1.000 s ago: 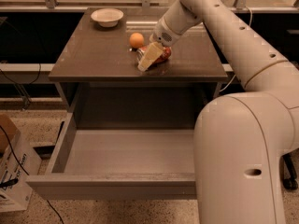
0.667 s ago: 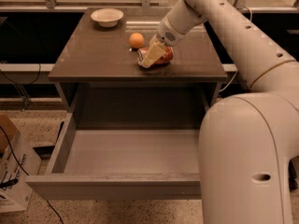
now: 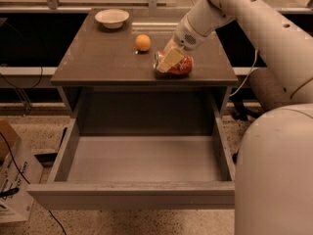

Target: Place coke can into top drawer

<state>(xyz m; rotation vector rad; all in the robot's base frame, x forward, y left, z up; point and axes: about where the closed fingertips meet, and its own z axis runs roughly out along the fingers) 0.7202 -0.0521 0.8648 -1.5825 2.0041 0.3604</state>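
Observation:
The coke can is red-orange and lies on its side near the front right of the cabinet top. My gripper reaches down from the upper right, and its cream fingers are closed around the can's left end. The can is at or just above the surface. The top drawer is pulled wide open below the cabinet top. Its grey interior holds nothing, and its front panel is nearest the camera.
A round orange sits on the cabinet top to the left of the can. A white bowl stands at the back left. A cardboard box and cables lie on the floor at left. My arm and body fill the right side.
The gripper and the can have shifted to the right and slightly toward the front edge, away from the orange. The orange, the bowl and the drawer have not moved.

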